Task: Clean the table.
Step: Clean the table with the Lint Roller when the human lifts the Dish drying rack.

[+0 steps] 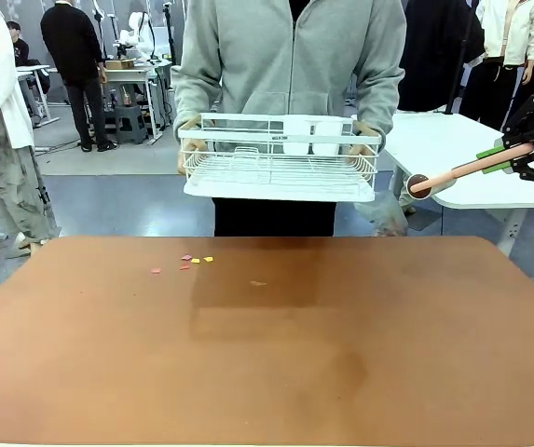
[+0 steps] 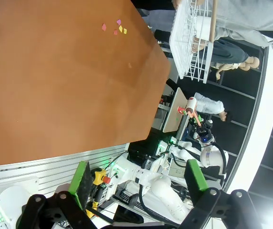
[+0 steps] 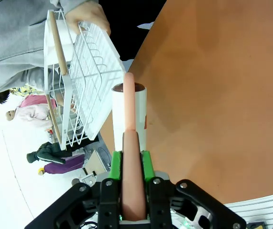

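Right fingers grip a pink-handled roller, coloured scraps dotting the table

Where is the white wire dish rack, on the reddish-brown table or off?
Off: a person holds the rack up, clear of the table.

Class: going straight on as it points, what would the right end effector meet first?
Probably the white dish rack the person holds: the right end effector and its pink-handled tool aim there; depth unclear.

On the table, far left, lie scraps — dish rack behind it.
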{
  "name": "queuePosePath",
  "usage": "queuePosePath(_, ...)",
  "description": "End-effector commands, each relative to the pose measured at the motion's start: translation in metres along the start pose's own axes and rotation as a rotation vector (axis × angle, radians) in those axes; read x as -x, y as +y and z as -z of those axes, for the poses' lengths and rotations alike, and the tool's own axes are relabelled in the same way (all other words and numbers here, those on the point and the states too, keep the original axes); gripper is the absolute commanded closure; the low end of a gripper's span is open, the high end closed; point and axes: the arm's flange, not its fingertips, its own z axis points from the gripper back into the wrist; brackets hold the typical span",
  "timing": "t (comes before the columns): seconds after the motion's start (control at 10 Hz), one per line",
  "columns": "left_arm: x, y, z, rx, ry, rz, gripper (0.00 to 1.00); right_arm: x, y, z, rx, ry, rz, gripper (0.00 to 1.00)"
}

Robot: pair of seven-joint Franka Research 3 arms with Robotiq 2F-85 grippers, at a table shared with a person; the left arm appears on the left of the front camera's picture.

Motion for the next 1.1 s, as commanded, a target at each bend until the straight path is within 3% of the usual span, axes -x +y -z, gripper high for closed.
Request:
queuePosePath(0.0,0.0019,0.001,-0.0025,0.005,0.003,0.011,0.0,0.0005,0.0006,0.0003,0.0,0.0,-0.001,1.0)
queuePosePath(1.0,0.0019,0.001,-0.0025,0.005,0.003,0.011,0.0,0.0005,0.0006,0.0003,0.0,0.0,-0.001,1.0)
